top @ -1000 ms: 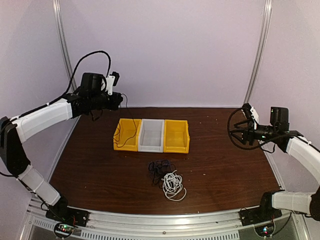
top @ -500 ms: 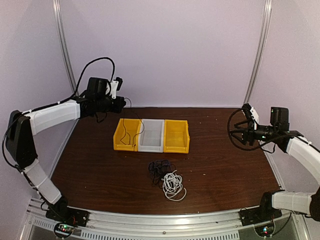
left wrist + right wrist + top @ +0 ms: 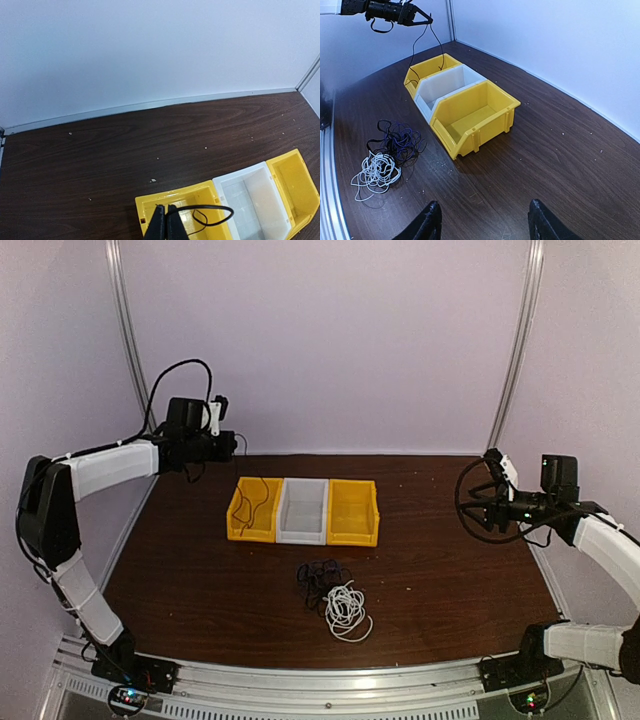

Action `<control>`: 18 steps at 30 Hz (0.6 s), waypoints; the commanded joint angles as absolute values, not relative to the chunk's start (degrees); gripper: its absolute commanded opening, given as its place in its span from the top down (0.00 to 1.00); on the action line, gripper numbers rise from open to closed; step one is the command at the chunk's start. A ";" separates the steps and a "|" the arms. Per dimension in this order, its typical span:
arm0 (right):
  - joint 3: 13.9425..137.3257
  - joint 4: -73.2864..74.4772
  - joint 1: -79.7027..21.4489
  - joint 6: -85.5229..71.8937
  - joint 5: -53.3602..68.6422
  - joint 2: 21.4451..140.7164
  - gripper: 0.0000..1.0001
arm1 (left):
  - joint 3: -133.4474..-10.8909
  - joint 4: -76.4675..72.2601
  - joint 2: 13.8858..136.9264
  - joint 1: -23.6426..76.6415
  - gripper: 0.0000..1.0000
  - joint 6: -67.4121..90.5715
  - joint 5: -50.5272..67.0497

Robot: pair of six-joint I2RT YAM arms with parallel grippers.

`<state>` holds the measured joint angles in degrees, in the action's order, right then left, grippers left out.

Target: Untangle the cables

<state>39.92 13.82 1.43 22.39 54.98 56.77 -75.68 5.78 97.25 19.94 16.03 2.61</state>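
The jaws of the left gripper [image 3: 165,226] are pressed together on a thin black cable [image 3: 200,206], while the right gripper [image 3: 485,222] has its jaws standing wide apart with nothing between them. The dark wooden table [image 3: 450,580] fills the floor of the scene and meets a pale wall [image 3: 330,340] at the far side. The left arm reaches from the near left corner up and across to the far left, so its gripper hangs in the air above the far left part of the table. The right arm bends in from the near right, and its gripper is raised at the right edge, well apart from everything on the table. Three bins stand touching in a row at the middle of the table, towards the far side: the left yellow bin [image 3: 240,532], the white bin [image 3: 300,533] and the right yellow bin [image 3: 352,533]. On the near side of the row, near the white bin but not touching it, lies the tangle: the dark cords [image 3: 318,578] in a loose heap, and the white cord [image 3: 345,610] coiled just beside them, on their near right side and overlapping them. The black cable drops from the closed left fingers in a slack curve, and its lower part hangs down into the left yellow bin.
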 commanded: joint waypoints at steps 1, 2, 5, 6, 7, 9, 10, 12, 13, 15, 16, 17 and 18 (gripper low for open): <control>40.70 14.37 1.67 23.04 54.20 55.65 0.41 | -75.66 -0.44 99.72 19.95 1.00 20.74 4.02; 40.69 14.47 1.67 23.16 54.15 55.52 0.40 | -75.10 -1.77 100.02 19.94 1.00 21.46 4.13; 40.56 14.52 1.67 23.29 54.14 55.54 0.40 | -73.60 -4.27 100.72 19.95 1.00 23.43 4.86; 40.58 14.46 1.67 23.29 54.14 55.55 0.40 | -73.16 -4.79 101.05 19.95 1.00 23.85 5.20; 40.60 14.42 1.67 23.33 54.06 55.52 0.40 | -72.89 -5.15 101.51 19.95 1.00 24.31 5.56; 40.56 14.56 1.67 23.36 53.99 55.43 0.40 | -72.27 -5.92 102.02 20.10 1.00 25.02 6.75; 40.52 14.65 1.67 23.46 53.90 55.43 0.40 | -71.92 -6.31 102.24 20.23 1.00 25.29 7.41; 40.46 14.68 1.67 23.58 53.88 55.42 0.40 | -71.20 -6.58 102.47 20.79 1.00 25.64 7.84; 40.43 14.63 1.67 23.68 53.88 55.43 0.40 | -70.93 -6.69 102.53 21.15 1.00 25.73 7.87; 40.43 14.50 1.67 23.67 53.88 55.51 0.40 | -70.29 -6.61 102.73 21.79 1.00 26.10 7.79; 40.44 14.56 1.67 23.59 53.81 55.54 0.40 | -69.78 -6.47 102.73 22.13 1.00 26.41 7.90; 40.43 14.65 1.67 23.64 53.82 55.46 0.40 | -69.19 -6.35 102.74 22.45 1.00 27.00 7.80; 40.35 14.63 1.67 23.64 53.87 55.45 0.40 | -68.58 -6.33 102.67 22.64 1.00 27.50 7.75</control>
